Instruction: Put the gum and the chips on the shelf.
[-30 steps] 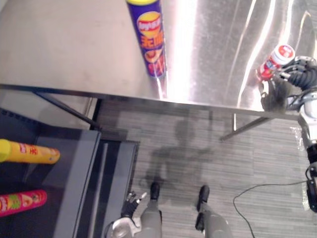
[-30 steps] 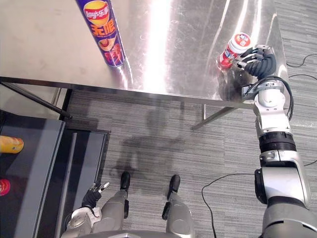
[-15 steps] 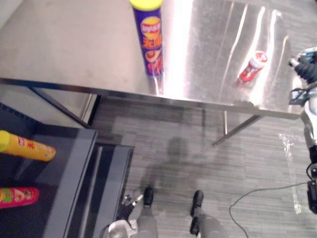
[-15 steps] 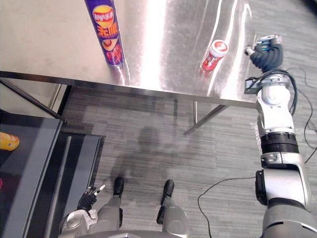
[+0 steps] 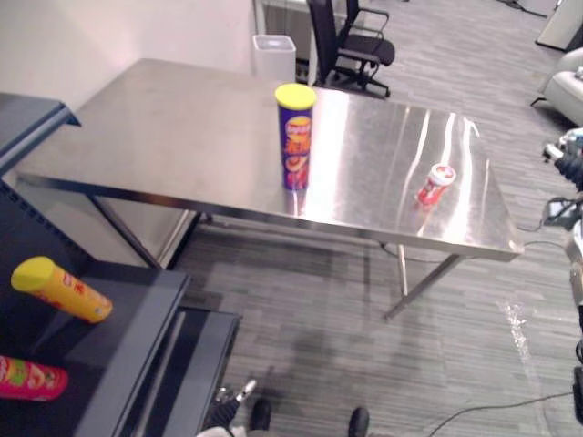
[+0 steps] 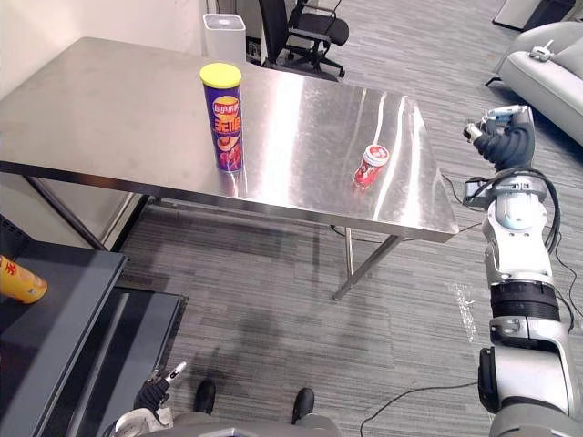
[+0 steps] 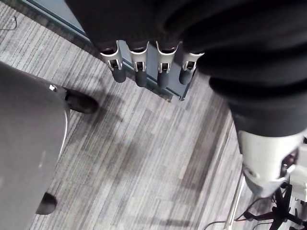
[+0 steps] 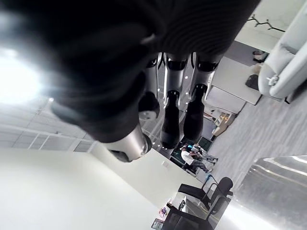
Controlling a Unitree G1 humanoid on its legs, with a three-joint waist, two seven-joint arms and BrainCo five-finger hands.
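Observation:
A purple chips can [image 6: 225,116] with a yellow lid stands upright near the middle of the steel table [image 6: 109,118]. The red and white gum tub [image 6: 369,166] rests toward the table's right end and stands upright. My right hand [image 6: 503,137] hangs in the air past the table's right edge, well apart from the gum, and its fingers [image 8: 169,117] are straight with nothing in them. My left hand [image 6: 155,391] is low by the floor, fingers [image 7: 142,71] straight and holding nothing. The dark shelf [image 5: 137,309] stands at the lower left.
A yellow can [image 5: 59,289] and a pink can [image 5: 32,378] stand upright on the shelf. Behind the table are a white bin [image 6: 224,25] and an office chair [image 6: 305,27]. A grey sofa [image 6: 547,64] is at the far right.
A second ago my right hand was against the gum tub; it has since let go and drawn back to the right, leaving the tub on the table. The camera has tipped up.

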